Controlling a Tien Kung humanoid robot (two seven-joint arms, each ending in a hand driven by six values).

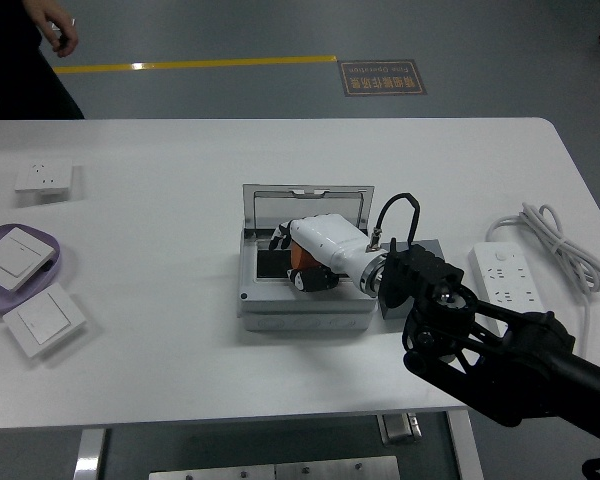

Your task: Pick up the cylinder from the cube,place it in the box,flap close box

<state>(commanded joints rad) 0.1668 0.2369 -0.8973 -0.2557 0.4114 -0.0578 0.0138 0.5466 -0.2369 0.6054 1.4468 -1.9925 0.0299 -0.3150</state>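
Nearest, the black right arm [500, 365] comes in from the lower right corner over the white bench [160, 370]. Its white right hand [315, 255] reaches down into the open grey box [305, 305], whose lid [305, 200] stands up at the far side. The fingers [310, 281] have opened around the orange cylinder [297, 257], which sits inside the box, only a sliver of orange showing between them and the palm. Just right of the box, partly hidden by the wrist, is the grey cube [420, 250]. Further right lies a power strip [505, 275] with its coiled cable [565, 250]. At the left edge rest two switches [42, 318], one on a purple plate [60, 262], and a socket [44, 177] beyond. A person [25, 50] stands at the far left corner.
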